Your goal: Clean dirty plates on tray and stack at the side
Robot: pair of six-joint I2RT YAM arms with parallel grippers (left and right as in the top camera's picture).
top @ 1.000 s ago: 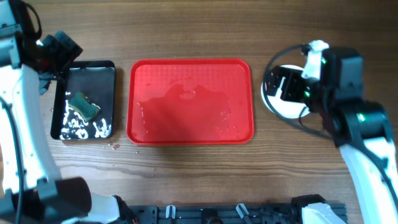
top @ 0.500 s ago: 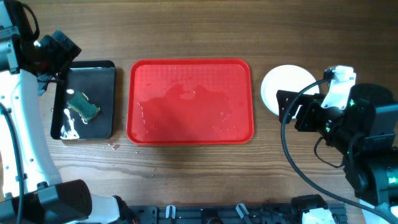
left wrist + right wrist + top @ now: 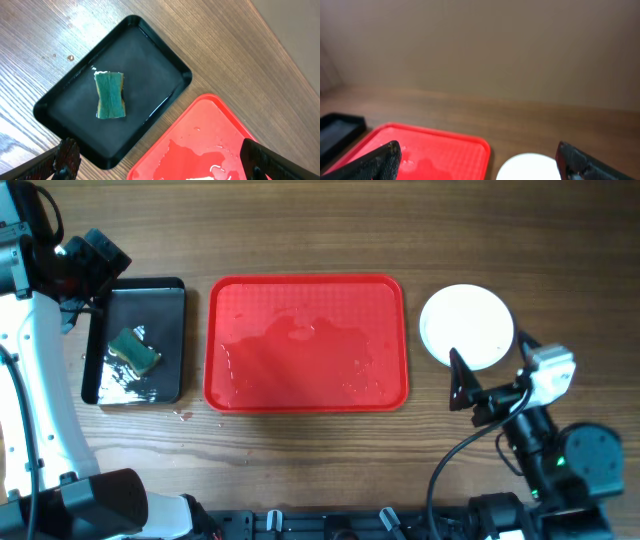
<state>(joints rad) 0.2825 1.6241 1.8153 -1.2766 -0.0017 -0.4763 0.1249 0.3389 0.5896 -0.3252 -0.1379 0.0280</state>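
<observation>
Nearest, the right fingers, spread wide and empty, hover just short of the plates, stacked white-uppermost on the surface beside the wet, bare tray. Farther left, the left fingers, likewise spread, hang above the sponge. Any retreat should clear the stack's rim without nudging it.
</observation>
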